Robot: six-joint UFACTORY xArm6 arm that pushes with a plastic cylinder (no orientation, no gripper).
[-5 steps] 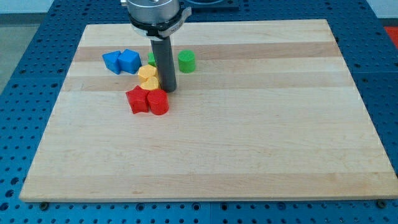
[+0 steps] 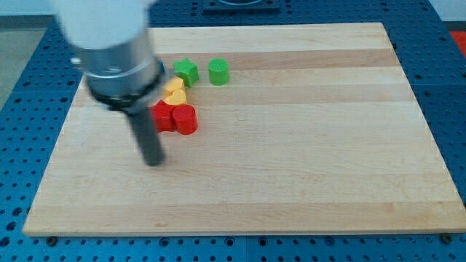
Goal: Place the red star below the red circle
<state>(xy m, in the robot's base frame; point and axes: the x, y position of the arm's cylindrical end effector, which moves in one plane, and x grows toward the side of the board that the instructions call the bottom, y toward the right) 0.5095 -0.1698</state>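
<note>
The red star [image 2: 161, 116] lies touching the red circle [image 2: 185, 119], on its left side, not below it. My tip [image 2: 153, 161] stands below and slightly left of the red star, well apart; it is a bare rod, holding and touching nothing.

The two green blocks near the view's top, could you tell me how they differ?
The green star has pointed arms; the green cylinder is round with a flat top. The star sits to the view's left, close above the yellow blocks; the cylinder stands apart at the right. Both share the same green and rest on the board.
</note>
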